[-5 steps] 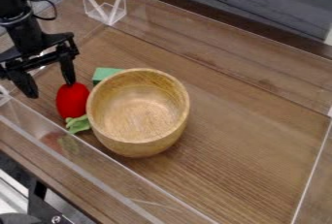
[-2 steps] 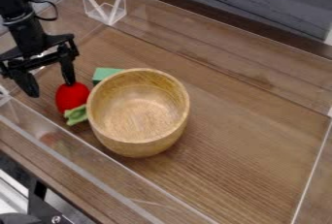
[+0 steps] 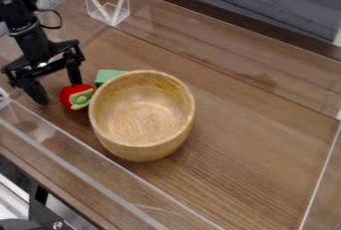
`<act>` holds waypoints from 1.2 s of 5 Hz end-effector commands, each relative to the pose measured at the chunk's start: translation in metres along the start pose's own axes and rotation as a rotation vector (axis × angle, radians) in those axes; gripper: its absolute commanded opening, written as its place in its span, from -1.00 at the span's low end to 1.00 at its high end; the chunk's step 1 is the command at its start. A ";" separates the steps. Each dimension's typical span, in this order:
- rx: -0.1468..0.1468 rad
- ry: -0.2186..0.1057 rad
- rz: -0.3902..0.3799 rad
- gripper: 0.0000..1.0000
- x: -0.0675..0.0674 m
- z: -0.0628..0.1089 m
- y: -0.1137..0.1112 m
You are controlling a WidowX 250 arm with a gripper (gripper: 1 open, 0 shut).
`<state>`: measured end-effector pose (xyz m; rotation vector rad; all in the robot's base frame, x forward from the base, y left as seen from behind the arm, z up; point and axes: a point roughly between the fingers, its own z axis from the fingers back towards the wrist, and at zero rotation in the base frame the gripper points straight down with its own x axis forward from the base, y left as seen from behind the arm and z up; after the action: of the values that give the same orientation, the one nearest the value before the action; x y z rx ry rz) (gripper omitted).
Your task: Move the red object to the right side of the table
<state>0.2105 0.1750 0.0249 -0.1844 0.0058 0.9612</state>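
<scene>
Hovering at the left edge of the brown wood-grain tabletop (image 3: pixel 253 124), black robot gripper (image 3: pixel 44 78) pointing straight down with fingers spread wide and holding nothing. Sitting just beside and below those open fingers: small round bright-red soft toy fruit (image 3: pixel 76 97) with a green leafy tip, pressed up against the left rim of the round wooden bowl (image 3: pixel 142 114). Peeking out behind the bowl's rim, flat green rectangular block (image 3: pixel 111 75).

Judging by the pose, reaching for the fruit, with the grasp itself not yet made. Calling next, in all likelihood, for settling the fingers on either side of the fruit and closing gently, minding the bowl rim so close on one side; then lifting clear of the bowl and carrying across to the open stretch of wood at right.

Bordering the tabletop, low clear acrylic walls (image 3: pixel 328 169), with a folded clear piece (image 3: pixel 110 7) at the far corner. Beyond, a grey surface and dark clutter, too blurred for naming.
</scene>
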 end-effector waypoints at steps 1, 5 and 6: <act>0.000 0.001 -0.022 1.00 0.011 0.003 -0.001; 0.023 0.035 -0.163 -1.00 0.043 0.008 0.006; 0.010 0.024 -0.274 -1.00 0.034 0.032 -0.012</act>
<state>0.2301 0.1958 0.0351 -0.2119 0.0742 0.6977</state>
